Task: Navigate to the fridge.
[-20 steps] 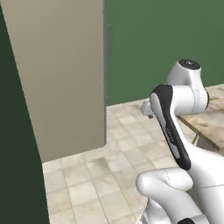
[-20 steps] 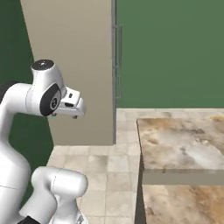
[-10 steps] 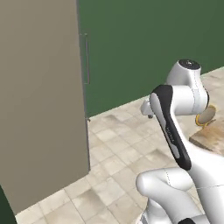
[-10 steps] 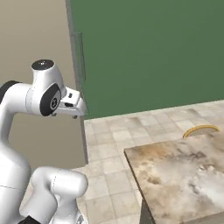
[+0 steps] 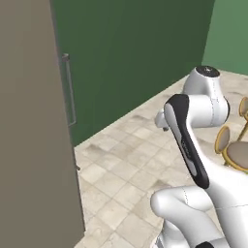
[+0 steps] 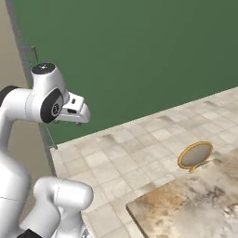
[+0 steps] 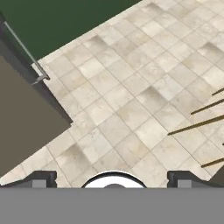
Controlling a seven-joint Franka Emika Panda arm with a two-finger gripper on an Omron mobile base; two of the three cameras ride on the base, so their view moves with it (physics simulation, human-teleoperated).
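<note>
- The fridge (image 5: 34, 135), a tall matte grey-beige unit with a thin vertical bar handle (image 5: 70, 89), fills the left side of the left base view, so the base seems to have nearly reached it.
- The two-finger gripper (image 7: 113, 178) sits at the bottom of the hand view, fingers apart and empty, tucked for travel.
- A round gold-rimmed stool (image 6: 195, 155) stands lower right in the right base view, beside a mottled stone counter (image 6: 195, 204).
- The dark green wall (image 6: 130, 56) lies beyond.

The fridge (image 5: 34, 135) stands at left against the wall (image 5: 140, 48); tiled floor (image 5: 126, 169) lies between it and the desk (image 6: 195, 204) at right.
</note>
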